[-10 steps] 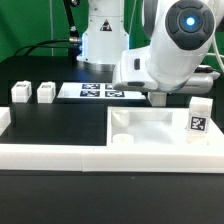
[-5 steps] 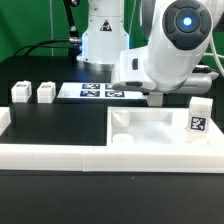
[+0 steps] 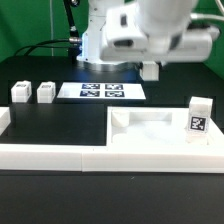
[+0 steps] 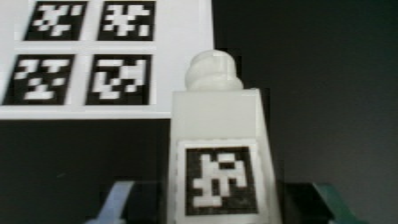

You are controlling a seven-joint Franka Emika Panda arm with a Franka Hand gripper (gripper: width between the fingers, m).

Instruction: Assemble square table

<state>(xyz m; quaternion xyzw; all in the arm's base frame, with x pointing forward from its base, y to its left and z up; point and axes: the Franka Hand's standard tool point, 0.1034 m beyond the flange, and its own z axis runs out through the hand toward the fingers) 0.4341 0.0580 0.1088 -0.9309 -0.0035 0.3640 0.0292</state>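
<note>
The square table top (image 3: 150, 132) is a white slab with a raised rim, lying at the exterior view's right against the front wall. My gripper (image 3: 150, 71) hangs blurred high above its far edge. In the wrist view my gripper (image 4: 217, 206) is shut on a white tagged leg (image 4: 221, 120), with one finger (image 4: 125, 201) on each side of it. Another leg (image 3: 197, 119) stands upright by the slab's right edge. Two more legs (image 3: 20, 93) (image 3: 46, 92) lie at the far left.
The marker board (image 3: 100, 91) lies flat behind the slab and shows beneath the held leg in the wrist view (image 4: 80, 60). A long low white border wall (image 3: 60, 155) runs along the front. The robot base (image 3: 100, 40) stands at the back.
The arm has risen from low over the slab's far edge and shifted toward the exterior view's left; it is blurred by motion. The slab and the three other legs have not moved.
</note>
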